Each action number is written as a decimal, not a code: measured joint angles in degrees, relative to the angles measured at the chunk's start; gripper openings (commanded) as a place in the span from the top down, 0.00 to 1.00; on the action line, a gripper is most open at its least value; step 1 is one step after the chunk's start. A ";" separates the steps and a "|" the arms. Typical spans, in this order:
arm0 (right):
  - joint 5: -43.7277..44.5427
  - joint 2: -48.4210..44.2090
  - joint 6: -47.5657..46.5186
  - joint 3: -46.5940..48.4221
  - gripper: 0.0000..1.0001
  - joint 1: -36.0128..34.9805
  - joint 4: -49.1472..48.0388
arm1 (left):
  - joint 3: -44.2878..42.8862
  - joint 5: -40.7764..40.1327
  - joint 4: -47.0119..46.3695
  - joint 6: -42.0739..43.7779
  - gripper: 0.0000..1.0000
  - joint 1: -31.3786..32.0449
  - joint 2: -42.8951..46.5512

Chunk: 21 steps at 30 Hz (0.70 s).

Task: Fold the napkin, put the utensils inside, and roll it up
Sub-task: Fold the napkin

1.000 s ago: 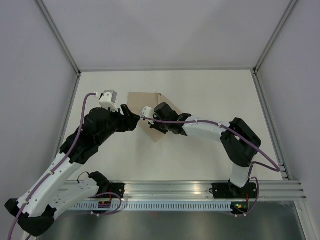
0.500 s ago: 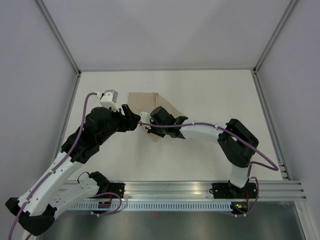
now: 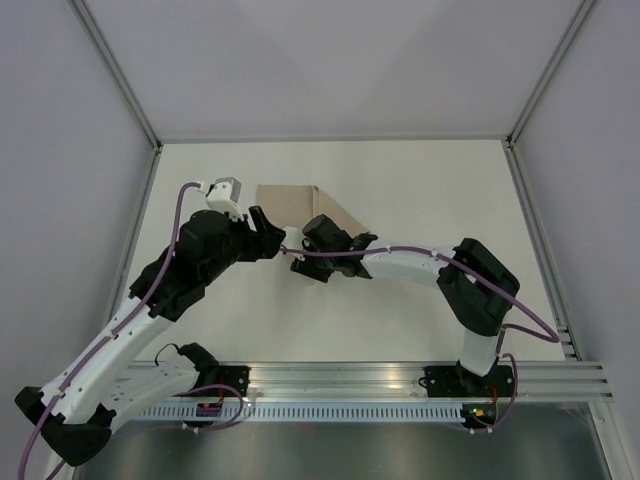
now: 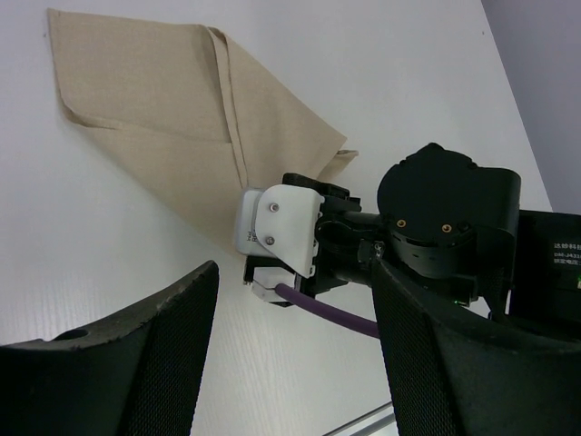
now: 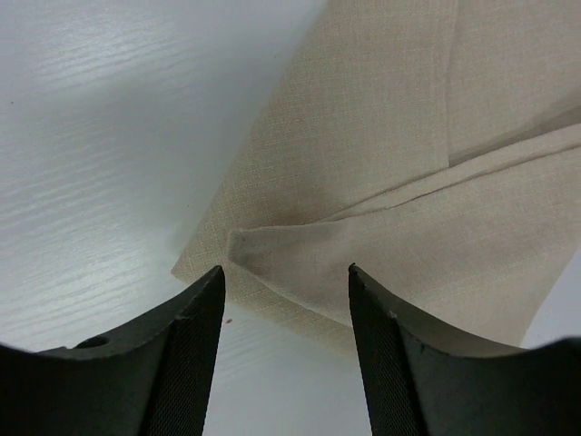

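The beige napkin (image 3: 290,200) lies folded on the white table, with its near corner hidden under my right gripper (image 3: 308,262). In the right wrist view that gripper (image 5: 285,272) is open just above the napkin (image 5: 408,182), and a folded-over corner of the cloth lies flat between the two fingers, touched by neither. My left gripper (image 3: 265,230) hovers open just left of the napkin, with nothing in it. The left wrist view shows it (image 4: 295,272) facing the right wrist, with the napkin (image 4: 163,109) beyond. The utensils are out of view.
Grey enclosure walls stand on the left, right and far sides of the table (image 3: 430,190). An aluminium rail (image 3: 400,378) with both arm bases runs along the near edge. A purple cable (image 4: 327,313) runs from the right wrist camera back along the right arm.
My right gripper slid a little toward the near edge over the napkin's near corner and opened, letting go of the cloth. The left arm moved slightly forward and stayed open.
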State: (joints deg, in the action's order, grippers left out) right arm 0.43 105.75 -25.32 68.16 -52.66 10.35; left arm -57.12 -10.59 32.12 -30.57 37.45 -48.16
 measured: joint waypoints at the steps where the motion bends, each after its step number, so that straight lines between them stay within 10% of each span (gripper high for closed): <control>1: 0.00 -0.52 0.00 -0.02 0.36 0.00 0.28 | 0.00 -0.02 -0.26 -0.13 0.27 0.02 -0.28; 12: -3.37 -10.03 -0.37 -0.61 0.37 5.70 3.69 | 0.11 -0.39 -8.98 -3.08 0.32 -0.04 -6.54; 21: -4.94 -11.10 0.48 -5.42 0.43 18.16 3.65 | 0.57 0.22 -14.80 -4.13 0.48 0.02 -28.33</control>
State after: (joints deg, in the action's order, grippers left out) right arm -4.51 94.65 -24.84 62.74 -34.50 14.00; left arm -56.55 -10.37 17.32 -34.70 37.47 -76.49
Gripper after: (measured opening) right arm 0.586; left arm 0.551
